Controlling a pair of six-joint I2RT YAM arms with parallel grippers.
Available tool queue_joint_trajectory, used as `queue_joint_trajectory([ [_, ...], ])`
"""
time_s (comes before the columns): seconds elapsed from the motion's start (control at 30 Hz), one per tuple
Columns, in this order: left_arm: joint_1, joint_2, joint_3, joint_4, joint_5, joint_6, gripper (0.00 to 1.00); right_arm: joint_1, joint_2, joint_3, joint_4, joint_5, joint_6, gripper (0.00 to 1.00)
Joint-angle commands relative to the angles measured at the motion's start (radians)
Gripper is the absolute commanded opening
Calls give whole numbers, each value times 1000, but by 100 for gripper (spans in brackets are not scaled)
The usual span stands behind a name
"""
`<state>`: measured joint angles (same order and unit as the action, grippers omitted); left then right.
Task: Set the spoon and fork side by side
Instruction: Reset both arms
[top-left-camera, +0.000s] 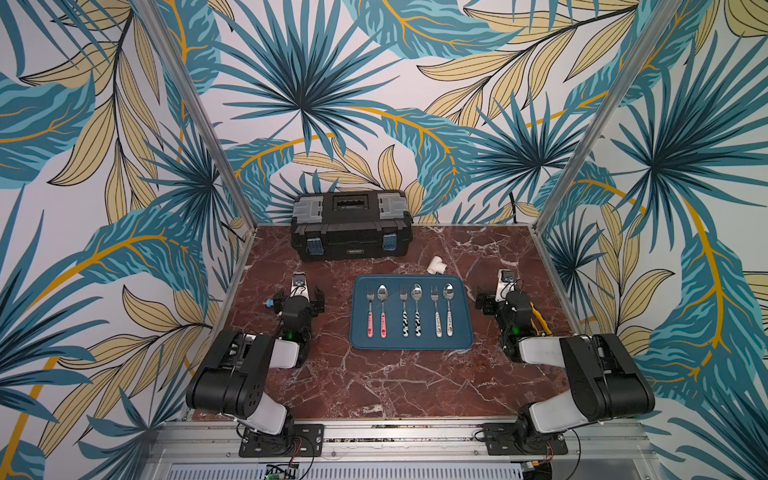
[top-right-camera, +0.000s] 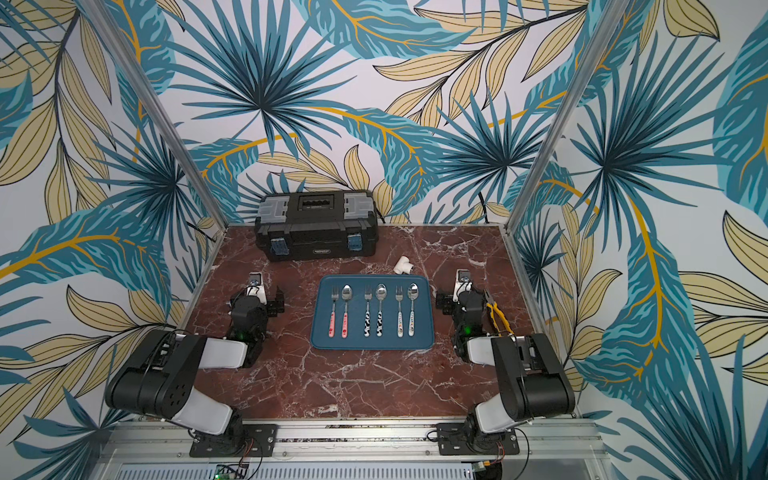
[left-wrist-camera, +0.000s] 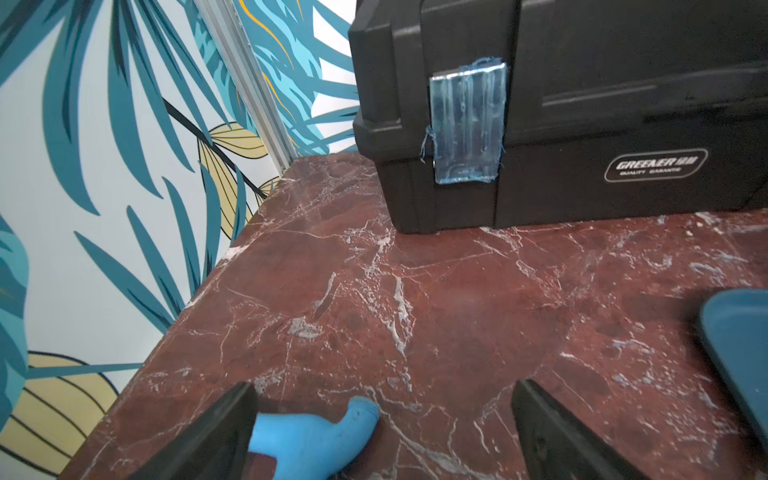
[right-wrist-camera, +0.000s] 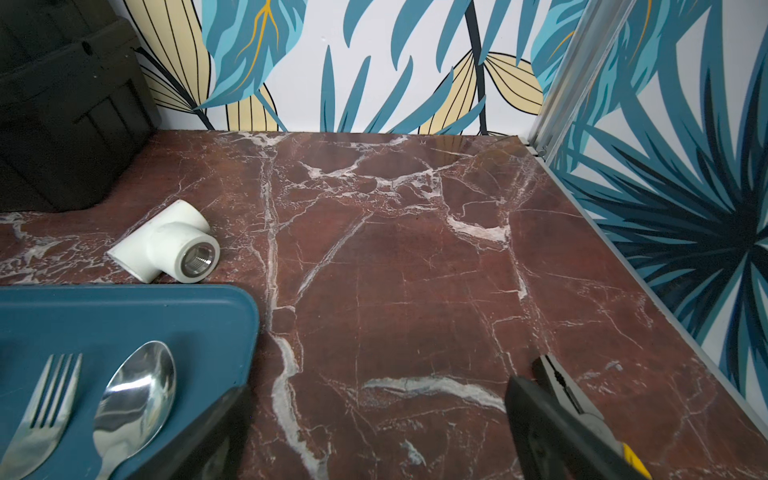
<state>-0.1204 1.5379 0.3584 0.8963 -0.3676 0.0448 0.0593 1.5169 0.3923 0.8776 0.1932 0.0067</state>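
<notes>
A blue tray (top-left-camera: 411, 343) (top-right-camera: 372, 344) lies mid-table in both top views. On it lie three fork-and-spoon pairs, handles toward the near edge: a pink fork (top-left-camera: 370, 307) beside a pink spoon (top-left-camera: 382, 307), a black-and-white pair (top-left-camera: 410, 309), and a white-handled fork (right-wrist-camera: 45, 399) beside its spoon (right-wrist-camera: 133, 395). My left gripper (top-left-camera: 298, 296) (left-wrist-camera: 384, 390) rests open left of the tray, gripping nothing. My right gripper (top-left-camera: 505, 297) (right-wrist-camera: 376, 390) stands open right of the tray, over bare marble.
A black toolbox (top-left-camera: 351, 224) (left-wrist-camera: 582, 104) sits at the back. A white pipe tee (top-left-camera: 435, 265) (right-wrist-camera: 166, 245) lies just behind the tray. Yellow-handled pliers (top-right-camera: 496, 316) (right-wrist-camera: 561, 386) lie beside the right gripper. A small blue fitting (left-wrist-camera: 316, 432) lies by a left finger.
</notes>
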Motion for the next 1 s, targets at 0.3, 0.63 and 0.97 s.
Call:
queue_joint_trajectory([
  [0.3, 10, -16, 33, -40, 33, -14, 100, -7, -6, 10, -12, -17, 1, 99],
  [0.63, 10, -16, 33, -39, 33, -14, 100, -7, -6, 10, -12, -17, -1, 99],
  [0.97, 9, -16, 34, -42, 33, -14, 100, -6, -6, 11, -12, -17, 1, 100],
])
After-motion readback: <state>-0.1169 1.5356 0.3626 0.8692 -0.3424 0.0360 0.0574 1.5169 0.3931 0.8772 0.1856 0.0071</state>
